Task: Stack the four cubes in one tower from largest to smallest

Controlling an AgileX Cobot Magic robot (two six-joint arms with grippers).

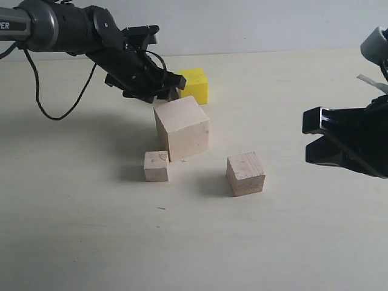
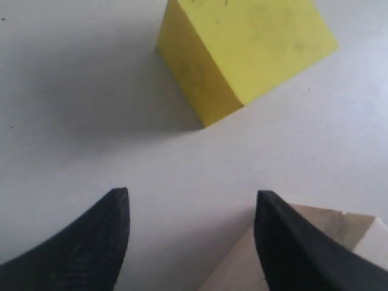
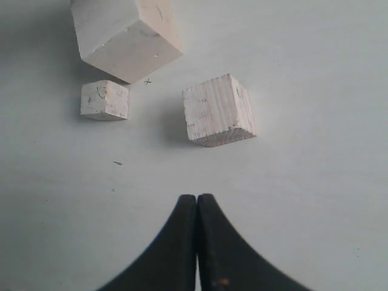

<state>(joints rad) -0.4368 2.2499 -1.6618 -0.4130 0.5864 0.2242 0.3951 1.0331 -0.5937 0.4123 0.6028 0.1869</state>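
The pale table (image 1: 303,242) carries all four cubes, each standing on its own on the surface. The left gripper (image 1: 168,90) hangs over the far side of the group, between the large pale cube (image 1: 182,127) and the yellow cube (image 1: 195,85). The exterior view hides its opening, but the left wrist view shows the left gripper (image 2: 193,200) spread wide and holding nothing; the yellow cube (image 2: 242,48) lies ahead of the tips, and one finger overlaps a corner of the large pale cube (image 2: 339,227). The right gripper (image 1: 309,138) hovers well to the right of the cubes; only the right wrist view shows its fingers pressed together with nothing between them (image 3: 197,200). That view takes in the large pale cube (image 3: 127,33), the brownish cube (image 3: 218,109) and the smallest cube (image 3: 104,100), but not the yellow one. The brownish cube (image 1: 245,174) sits apart, to the front right of the large one. The smallest cube (image 1: 156,166) sits just beside the large cube's front left corner; whether they touch I cannot tell.
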